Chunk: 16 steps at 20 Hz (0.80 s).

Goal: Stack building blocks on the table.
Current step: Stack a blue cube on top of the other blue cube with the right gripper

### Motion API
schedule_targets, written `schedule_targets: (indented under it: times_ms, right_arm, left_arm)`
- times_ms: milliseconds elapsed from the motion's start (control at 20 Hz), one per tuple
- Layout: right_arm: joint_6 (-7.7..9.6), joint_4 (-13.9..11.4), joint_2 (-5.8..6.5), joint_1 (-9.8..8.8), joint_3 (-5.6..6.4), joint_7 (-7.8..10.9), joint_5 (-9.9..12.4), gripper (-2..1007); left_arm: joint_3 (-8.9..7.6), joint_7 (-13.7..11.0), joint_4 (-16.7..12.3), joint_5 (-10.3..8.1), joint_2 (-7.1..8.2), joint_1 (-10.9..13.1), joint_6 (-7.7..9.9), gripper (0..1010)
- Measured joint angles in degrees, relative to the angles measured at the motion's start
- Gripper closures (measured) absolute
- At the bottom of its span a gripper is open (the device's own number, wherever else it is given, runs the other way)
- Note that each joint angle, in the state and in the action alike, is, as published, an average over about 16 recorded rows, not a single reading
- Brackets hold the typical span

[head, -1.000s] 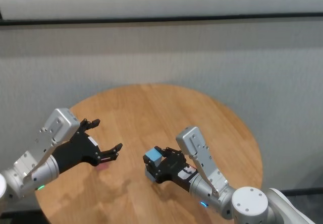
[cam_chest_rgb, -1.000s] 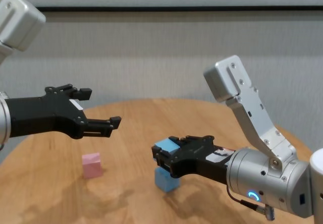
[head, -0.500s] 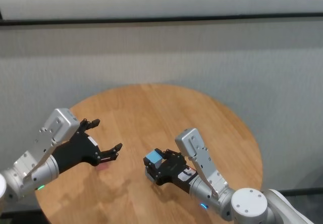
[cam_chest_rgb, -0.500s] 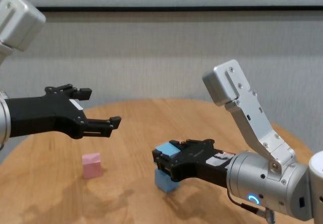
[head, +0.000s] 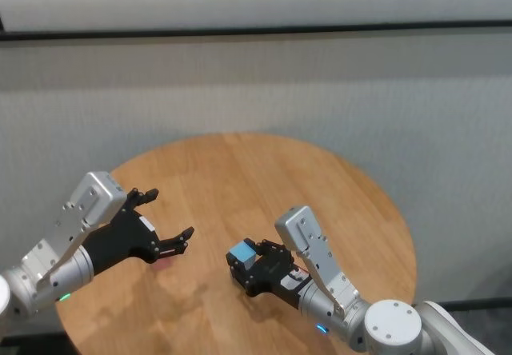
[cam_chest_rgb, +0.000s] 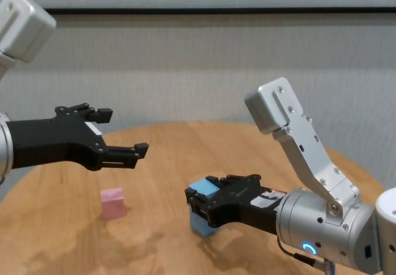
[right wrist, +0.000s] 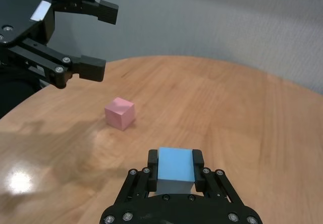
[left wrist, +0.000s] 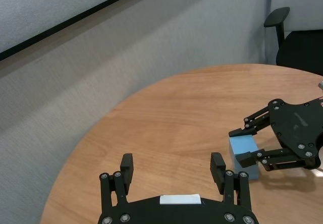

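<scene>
The right pincer (cam_chest_rgb: 199, 199) grips a light blue matte cube (cam_chest_rgb: 199, 188) directly atop a second blue cube (cam_chest_rgb: 199, 224) on the round wood-grain surface (head: 264, 179). The left pincer (cam_chest_rgb: 124, 135) hangs wide open and empty above the pale pink cube (cam_chest_rgb: 113, 202).

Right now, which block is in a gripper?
The upper blue block, clamped in the right gripper over the other blue block on the table. The pink block sits alone, below the open left gripper.
</scene>
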Motion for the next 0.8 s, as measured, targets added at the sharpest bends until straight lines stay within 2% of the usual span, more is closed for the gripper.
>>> schedule_targets:
  times_ms: [800]
  right_arm:
    - [0.08, 0.4, -0.05, 0.14, -0.03, -0.27, -0.4, 605]
  left_arm:
    - [0.00, 0.0, 0.0, 0.00, 0.00, 0.0, 0.00, 8]
